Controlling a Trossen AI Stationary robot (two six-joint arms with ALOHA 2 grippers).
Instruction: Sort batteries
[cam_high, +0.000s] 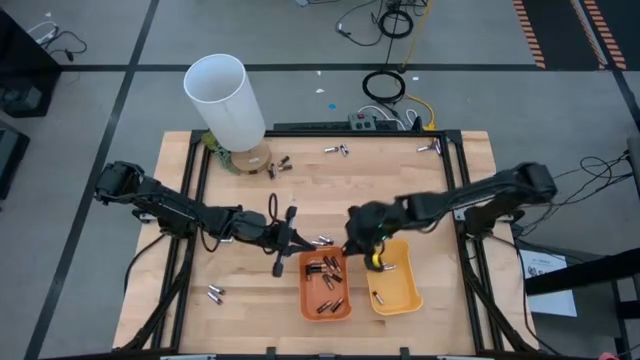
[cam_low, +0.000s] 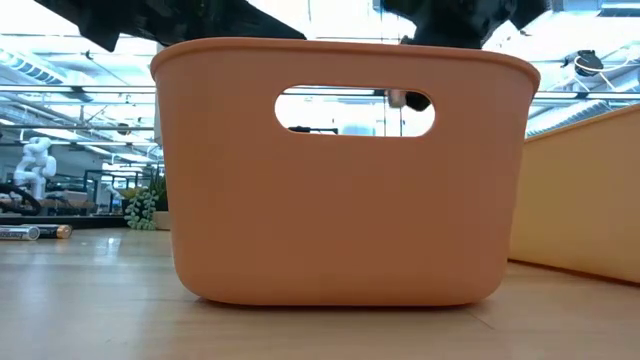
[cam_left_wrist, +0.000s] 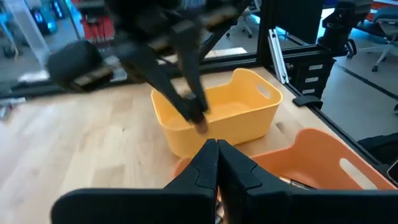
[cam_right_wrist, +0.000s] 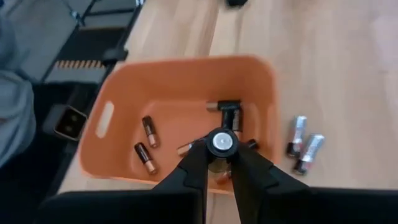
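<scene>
Right pincer (cam_right_wrist: 221, 163) was clamped on a black-and-copper battery (cam_right_wrist: 222, 142), hovering over the orange tray (cam_right_wrist: 118, 93) at about 6 o'clock on the bench (cam_high: 240, 320); looked mid-drop, next it'd need the orange tray. Left pincer (cam_left_wrist: 217, 163) sat shut, empty

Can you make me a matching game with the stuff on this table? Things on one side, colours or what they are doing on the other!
Things:
1. right gripper
2. left gripper
3. tall tube
4. tray nearest the right arm

Matches:
A. white
B. yellow
C. shut with nothing in it
D. shut on a battery, over the orange tray

Pairs: 1-D, 2-C, 3-A, 4-B
</scene>
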